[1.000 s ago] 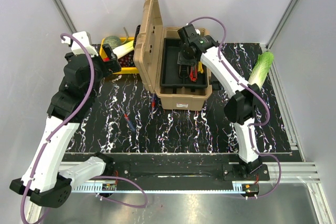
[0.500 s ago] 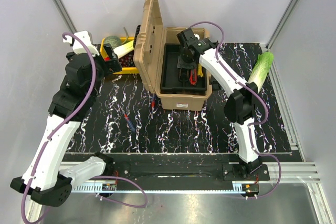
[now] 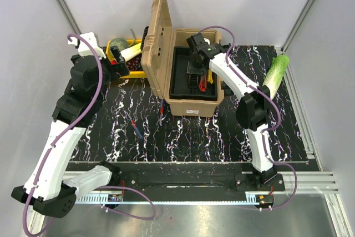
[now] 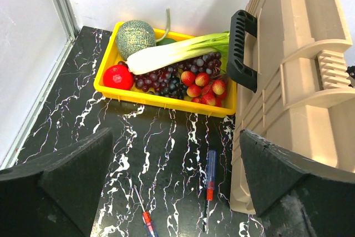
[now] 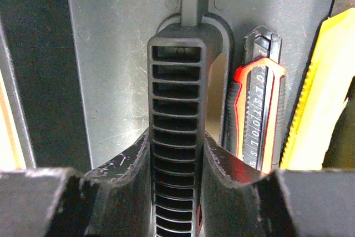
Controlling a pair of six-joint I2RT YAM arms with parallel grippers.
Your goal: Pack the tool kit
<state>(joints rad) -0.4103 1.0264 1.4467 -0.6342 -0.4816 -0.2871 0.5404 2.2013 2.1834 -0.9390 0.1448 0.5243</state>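
The tan toolbox (image 3: 195,105) stands open at the back centre, its lid (image 3: 155,37) upright. My right gripper (image 3: 196,69) reaches down into the black inner tray (image 3: 180,79). In the right wrist view it (image 5: 176,159) is shut on the tray's ribbed black centre handle (image 5: 177,98). A red and black utility knife (image 5: 258,120) and a yellow tool (image 5: 324,104) lie in the tray beside it. My left gripper (image 4: 176,176) hangs open above the table left of the box. Below it lie a blue and red screwdriver (image 4: 210,177) and a smaller screwdriver (image 4: 145,217).
A yellow crate (image 4: 166,99) of fruit and vegetables sits at the back left, next to the lid's black carry handle (image 4: 242,48). A napa cabbage (image 3: 275,73) lies at the right edge of the mat. Both screwdrivers (image 3: 161,112) lie just left of the box front.
My right wrist has lowered slightly into the tray, its grip on the handle unchanged. The left arm has barely moved.
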